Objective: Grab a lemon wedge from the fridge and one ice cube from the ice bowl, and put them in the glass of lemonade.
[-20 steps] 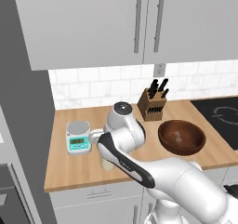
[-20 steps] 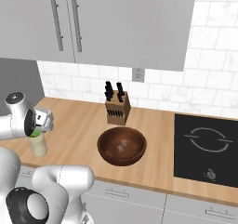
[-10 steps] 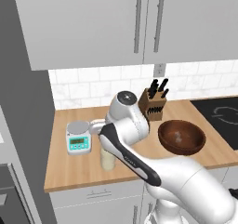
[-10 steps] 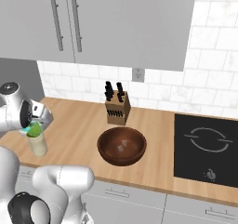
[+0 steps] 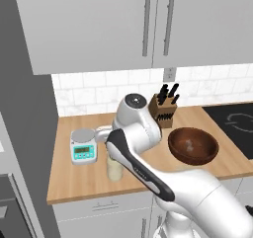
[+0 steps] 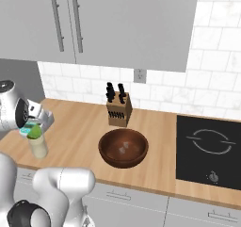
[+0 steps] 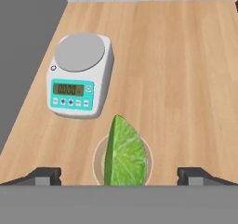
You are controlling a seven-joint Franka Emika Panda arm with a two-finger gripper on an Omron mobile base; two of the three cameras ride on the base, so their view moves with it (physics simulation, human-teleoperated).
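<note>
The two-finger gripper is held directly above the small pale cream-yellow cylindrical glass of lemonade, with its dark fingertips spread wide on either side and nothing pinched between them. The small yellowish-green pointed lemon wedge is seen standing in the mouth of the glass, its tip pointing up past the rim, apart from both fingers. In the right base view the wedge is seen at the top of the glass, just under the hand. The glass is placed on the light wooden countertop, just beside the teal-and-white kitchen scale. Further along the counter, well apart from the glass, the wide shallow dark brown wooden ice bowl is set, with the wooden knife block behind it.
</note>
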